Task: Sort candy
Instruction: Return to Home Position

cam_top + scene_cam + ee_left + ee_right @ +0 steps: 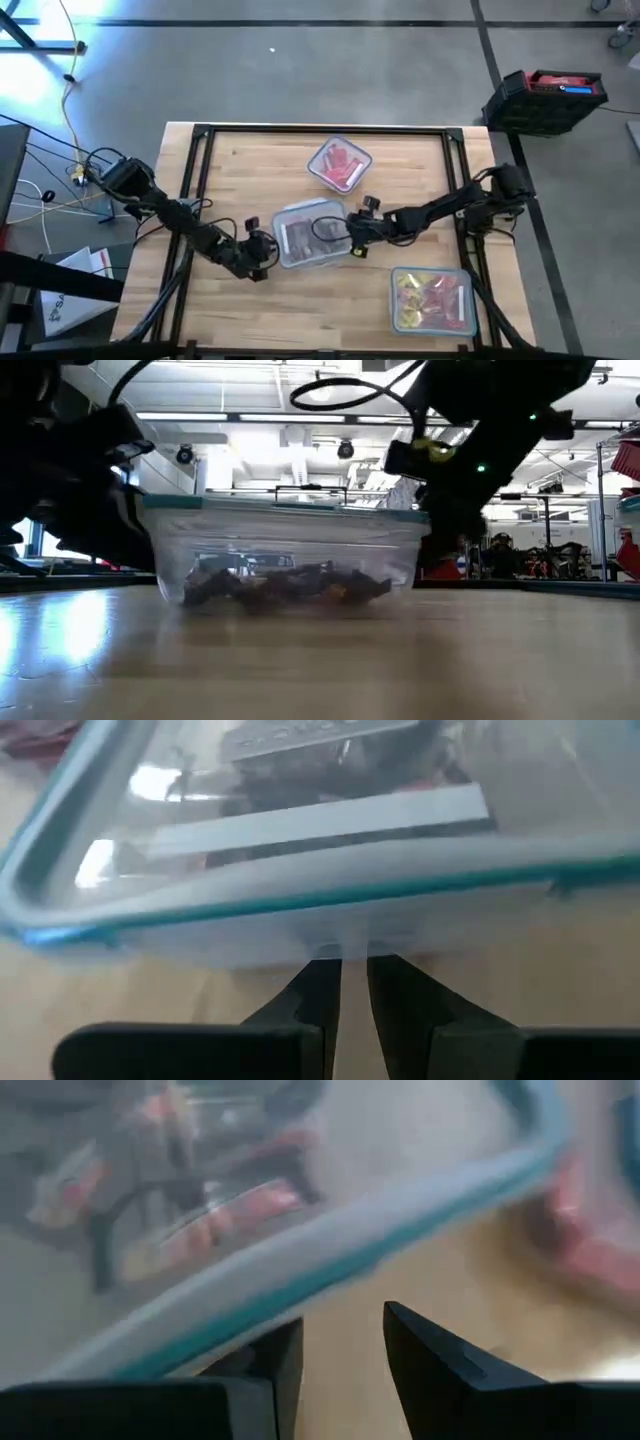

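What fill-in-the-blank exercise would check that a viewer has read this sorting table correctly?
1. The table bears ___ clear containers.
2. The middle container, between the left claw and the right claw, holds ___ candy.
3. The container at the high view's top holds only ___ sweets.
Missing words: three; brown; red.

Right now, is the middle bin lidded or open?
Lidded: in the low view the teal-rimmed lid sits flat on the bin, over the brown bars. The left gripper and right gripper flank it.
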Controlling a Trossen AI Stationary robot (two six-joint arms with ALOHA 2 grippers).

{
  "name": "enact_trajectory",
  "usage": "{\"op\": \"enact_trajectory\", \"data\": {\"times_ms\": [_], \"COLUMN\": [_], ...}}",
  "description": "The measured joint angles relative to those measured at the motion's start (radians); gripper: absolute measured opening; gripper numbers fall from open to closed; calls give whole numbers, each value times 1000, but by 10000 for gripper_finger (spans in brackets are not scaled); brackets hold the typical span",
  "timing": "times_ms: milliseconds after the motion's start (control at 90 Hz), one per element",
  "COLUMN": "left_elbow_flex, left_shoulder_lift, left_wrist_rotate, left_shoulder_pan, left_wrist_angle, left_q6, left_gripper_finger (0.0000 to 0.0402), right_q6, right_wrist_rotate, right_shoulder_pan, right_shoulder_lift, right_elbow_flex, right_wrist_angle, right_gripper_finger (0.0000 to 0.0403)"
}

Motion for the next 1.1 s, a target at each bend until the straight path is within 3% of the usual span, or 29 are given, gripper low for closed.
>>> {"op": "enact_trajectory", "data": {"times_ms": [122,244,311,489,611,689,789,967,1100], "left_elbow_flex": [7,38,59,148,176,176,172,173,173], "left_shoulder_lift": [-12,-15,-15,-105,-201,-258,-303,-279,-204], "left_wrist_rotate": [77,216,242,215,96,-17,-90,-51,-28], "left_shoulder_pan": [-5,-41,-71,-98,-78,-49,13,120,175], "left_wrist_angle": [13,50,32,-252,-440,-466,-468,-439,-394], "left_q6": [-22,15,45,61,86,138,192,205,238], "left_gripper_finger": [39,39,39,39,39,39,39,39,39], "right_q6": [36,83,96,163,245,308,388,506,614], "right_wrist_rotate": [-12,57,96,81,-99,-215,-294,-404,-412], "right_shoulder_pan": [7,6,6,32,63,86,123,191,219], "right_shoulder_lift": [-11,-50,-64,-71,-70,-71,-68,-12,47], "right_elbow_flex": [45,127,189,389,483,509,510,509,508], "right_wrist_angle": [-148,-376,-534,-862,-851,-766,-688,-699,-670], "right_gripper_finger": [114,114,114,114,114,114,114,114,114]}}
